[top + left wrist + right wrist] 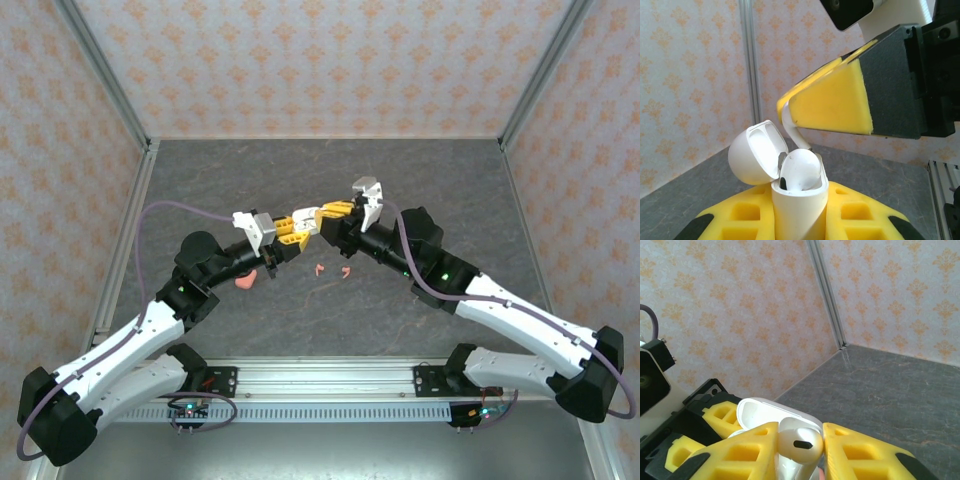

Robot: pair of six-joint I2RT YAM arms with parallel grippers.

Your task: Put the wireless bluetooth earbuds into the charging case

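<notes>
Two coral earbuds [319,268] [346,270]: on table [400,180].
My left gripper [800,222]: clenched on open charging case [800,210].
My right gripper [799,450]: pinching white earbud [800,440].

The left arm [120,350] and right arm [530,320] are showing white link shells between bulky black joint housings, with black bases sitting on the aluminium rail [320,380]. A purple cable [185,207] is looping along each arm, and small green lights are glowing at the joints. The left gripper [303,219] and right gripper [322,213] are wearing yellow ribbed fingers [860,455] in black holders, ahead of white camera mounts.
</notes>
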